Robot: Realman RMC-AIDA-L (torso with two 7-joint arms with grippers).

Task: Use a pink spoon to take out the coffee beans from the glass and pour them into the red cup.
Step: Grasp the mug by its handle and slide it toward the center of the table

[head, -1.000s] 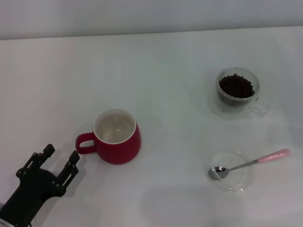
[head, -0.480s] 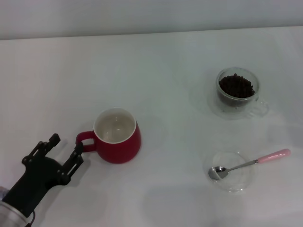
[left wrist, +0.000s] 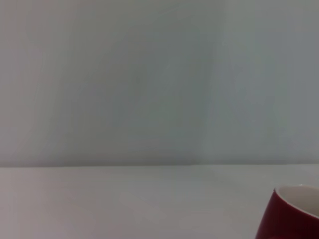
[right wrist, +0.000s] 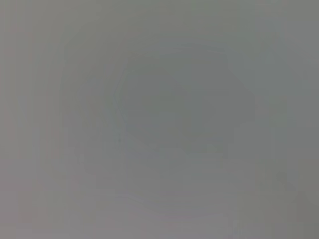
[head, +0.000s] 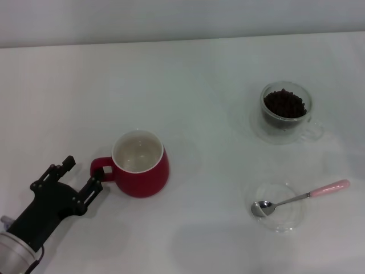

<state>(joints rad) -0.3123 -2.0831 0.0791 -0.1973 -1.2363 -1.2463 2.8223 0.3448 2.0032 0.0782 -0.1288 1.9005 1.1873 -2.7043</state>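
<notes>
The red cup [head: 141, 164] stands left of centre on the white table, its loop handle toward my left gripper [head: 84, 173]. That gripper is open, one fingertip at the handle, the other farther left. The cup's rim also shows in the left wrist view [left wrist: 294, 215]. The glass [head: 284, 111] with the coffee beans [head: 284, 103] stands at the back right. The pink spoon [head: 304, 196] lies with its metal bowl in a shallow clear dish [head: 278, 206] and its pink handle pointing right. My right gripper is out of view.
The white table [head: 199, 80] runs back to a pale wall. The right wrist view is a blank grey field with nothing recognisable.
My left gripper has moved forward and right, from short of the red cup to its handle. Cup, glass and spoon have not moved.
</notes>
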